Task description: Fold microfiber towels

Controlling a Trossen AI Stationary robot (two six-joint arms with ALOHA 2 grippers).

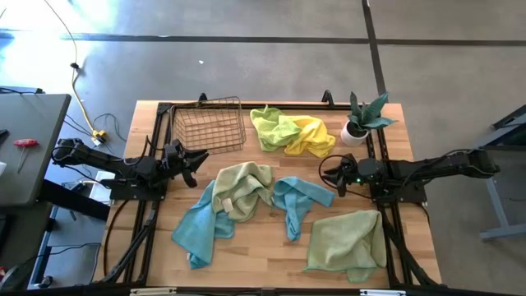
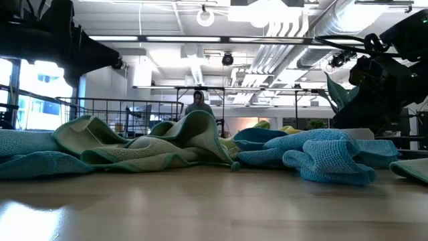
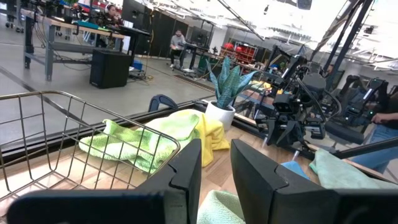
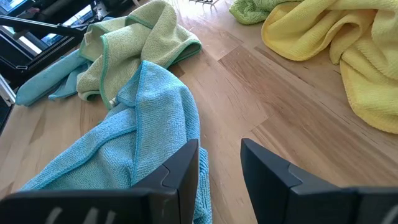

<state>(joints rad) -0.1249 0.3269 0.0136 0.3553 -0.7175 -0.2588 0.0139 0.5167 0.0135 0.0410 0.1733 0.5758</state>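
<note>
Towels everywhere, nothing folded yet

Microfiber towels (image 1: 246, 193) lie crumpled mid-worktop (image 1: 255, 255), two more by the wire basket (image 1: 209, 125) and plant (image 1: 362, 119); a sage one lies near the front edge. Left end effector (image 1: 197, 160) and right end effector (image 1: 329, 177) hover at opposite sides, fingers slightly apart, holding nothing as far as I can tell.

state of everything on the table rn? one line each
lime towel: crumpled, touching the yellow one
yellow towel: crumpled
sage towel: bunched, over a teal one
teal towels: unfolded, rumpled
sage towel at front right: roughly flat, unfolded
wire basket: upright, empty
left gripper: open, holding nothing
right gripper: open, holding nothing
</note>
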